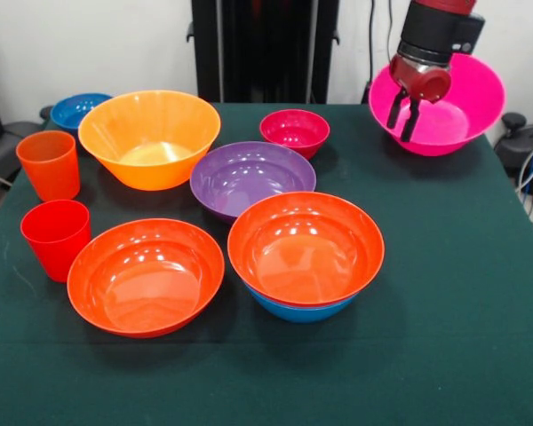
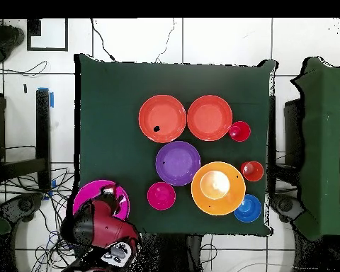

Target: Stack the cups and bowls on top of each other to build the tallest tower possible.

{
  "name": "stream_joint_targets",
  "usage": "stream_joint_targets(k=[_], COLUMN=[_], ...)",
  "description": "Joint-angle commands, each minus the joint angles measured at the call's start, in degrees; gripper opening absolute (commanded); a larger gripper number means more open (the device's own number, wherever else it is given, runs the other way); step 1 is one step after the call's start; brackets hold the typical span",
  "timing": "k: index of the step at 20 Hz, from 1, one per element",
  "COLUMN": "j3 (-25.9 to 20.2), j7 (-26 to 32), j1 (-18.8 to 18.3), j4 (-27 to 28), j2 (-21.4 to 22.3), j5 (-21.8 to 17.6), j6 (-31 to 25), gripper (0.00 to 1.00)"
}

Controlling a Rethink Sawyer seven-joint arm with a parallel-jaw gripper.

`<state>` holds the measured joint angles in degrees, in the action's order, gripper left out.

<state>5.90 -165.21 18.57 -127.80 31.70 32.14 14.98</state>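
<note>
So the claw (image 1: 406,113) is up at the far corner of the green-cloth table (image 1: 444,337), hanging open in the large glossy pink plastic bowl (image 1: 462,102), both fingers inside, and the bowl sits tilted, hanging partly past the table edge. The tower (image 1: 306,257) is just one wide red-orange plastic bowl (image 1: 306,244) nested in the medium blue bowl (image 1: 300,311), near the middle. Beside it is the second wide red-orange bowl (image 1: 146,277). Behind them sits the purple bowl (image 1: 251,176), with the small magenta bowl (image 1: 294,130) and the big yellow-orange bowl (image 1: 149,138) further back. The small blue bowl (image 1: 76,108) is tucked in the back corner. The ribbed orange tumbler (image 1: 49,164) and the smooth red tumbler (image 1: 55,238) stand upright along the side edge.
</note>
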Motion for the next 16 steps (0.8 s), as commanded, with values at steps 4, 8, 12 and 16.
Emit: stream_joint_targets(k=[4, 8, 12, 16], j3=[-0.92, -0.63, -1.79, -3.78], j7=[-8.83, -8.44, -9.39, -10.51], j1=[4.73, 4.31, 3.67, 1.83], j4=[-0.06, -0.72, -0.11, -0.23], j2=[5.52, 7.56, 5.78, 4.48], j5=[6.49, 5.56, 5.39, 4.67], j6=[-12.15, -15.04, -13.06, -10.68], gripper=[1.00, 1.00, 1.00, 1.00])
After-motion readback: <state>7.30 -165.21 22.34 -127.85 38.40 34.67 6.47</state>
